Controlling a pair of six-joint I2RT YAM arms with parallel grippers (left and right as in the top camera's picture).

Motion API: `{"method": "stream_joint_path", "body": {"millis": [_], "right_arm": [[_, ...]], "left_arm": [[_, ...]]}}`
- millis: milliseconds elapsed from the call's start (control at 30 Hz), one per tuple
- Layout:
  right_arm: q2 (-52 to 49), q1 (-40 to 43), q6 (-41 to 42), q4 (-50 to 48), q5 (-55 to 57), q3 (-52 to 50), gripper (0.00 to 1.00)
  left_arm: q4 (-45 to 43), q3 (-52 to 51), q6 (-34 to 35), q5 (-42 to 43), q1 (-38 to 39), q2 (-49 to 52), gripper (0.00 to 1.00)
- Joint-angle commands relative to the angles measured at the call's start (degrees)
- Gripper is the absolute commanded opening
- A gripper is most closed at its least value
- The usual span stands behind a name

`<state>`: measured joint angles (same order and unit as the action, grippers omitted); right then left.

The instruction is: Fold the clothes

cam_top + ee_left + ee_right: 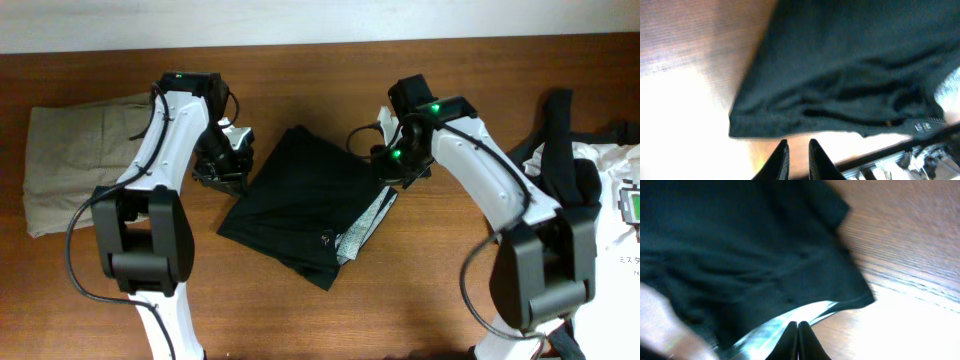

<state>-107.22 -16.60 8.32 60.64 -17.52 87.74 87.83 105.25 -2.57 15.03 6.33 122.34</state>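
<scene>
The black shorts [300, 205] lie folded in the middle of the table, with a strip of grey lining [368, 225] showing at their right edge. My left gripper [224, 176] hovers just off the shorts' left edge. In the left wrist view its fingers [797, 146] are a narrow gap apart and empty, just short of the black hem [840, 75]. My right gripper [392, 172] is at the shorts' upper right corner. In the right wrist view its fingers [798, 326] are pressed together, empty, over the grey lining [775, 327] of the black cloth [740, 255].
A folded beige garment [75, 160] lies at the far left. A pile of white and black clothes [590, 190] lies at the right edge. A pale wall strip [300, 20] runs behind the wooden table [400, 300].
</scene>
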Motion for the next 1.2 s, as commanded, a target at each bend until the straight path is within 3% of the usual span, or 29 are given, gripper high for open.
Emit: {"method": "stream_joint_path", "body": {"millis": [0,133,233,300,333,400,433,467,533,633,700,767,867,933,1000,1167], "right_arm": [[0.3,-3.6,-2.2,-0.2,-5.9,0.5,0.04],[-2.0,-8.3,-1.9,-1.9,-5.8,0.5,0.04],[-4.1,-8.5,-0.3,-2.4,-5.8,0.5,0.04],[-5.7,-8.5,1.4,-3.9,-5.9,0.5,0.05],[-6.8,-8.5,2.7,-4.7,-5.9,0.5,0.05],[-10.7,-8.5,7.0,-6.6,-6.1,0.5,0.05],[-11.9,-8.5,8.2,-6.7,-6.1,0.5,0.04],[-12.8,-8.5,8.7,-6.8,-6.3,0.5,0.04],[-13.2,-8.5,8.7,-7.0,-6.3,0.5,0.04],[-13.2,-8.5,8.7,-6.9,-6.3,0.5,0.04],[-13.2,-8.5,8.7,-6.9,-6.3,0.5,0.04],[-13.2,-8.5,8.7,-6.9,-6.3,0.5,0.04],[-13.2,-8.5,8.7,-6.9,-6.3,0.5,0.04],[-13.2,-8.5,8.7,-6.6,-6.3,0.5,0.04],[-13.2,-8.5,8.5,-6.0,-6.3,0.5,0.04],[-13.2,-8.5,8.0,-5.4,-6.3,0.5,0.04]], "left_arm": [[4.5,0.7,-0.9,1.8,-0.1,-2.0,0.15],[8.9,-1.1,-0.9,1.7,0.9,-5.5,0.15],[5.2,-12.0,3.5,1.2,1.1,-16.0,0.18],[-8.6,-27.7,15.3,4.9,1.1,-25.1,0.4],[-15.6,-34.8,21.5,8.5,1.1,-28.0,0.58],[-31.9,-49.0,32.9,21.4,1.1,-29.4,0.85],[-39.5,-54.0,36.1,27.0,1.1,-29.3,0.92],[-44.7,-57.3,39.7,29.5,1.1,-29.3,0.93],[-54.0,-63.8,48.5,30.4,1.1,-29.3,0.99],[-69.4,-71.8,63.7,28.7,1.1,-29.3,0.99],[-78.6,-75.2,70.2,24.4,1.2,-29.3,0.99],[-80.7,-76.8,73.9,19.7,1.2,-29.3,0.99],[-82.4,-77.5,73.9,14.3,1.2,-29.3,0.99],[-86.5,-77.5,73.7,10.5,2.5,-29.3,0.89],[-90.5,-77.5,73.3,9.4,4.2,-29.3,0.89],[-93.9,-76.8,63.9,9.3,3.2,-29.4,0.74]]}}
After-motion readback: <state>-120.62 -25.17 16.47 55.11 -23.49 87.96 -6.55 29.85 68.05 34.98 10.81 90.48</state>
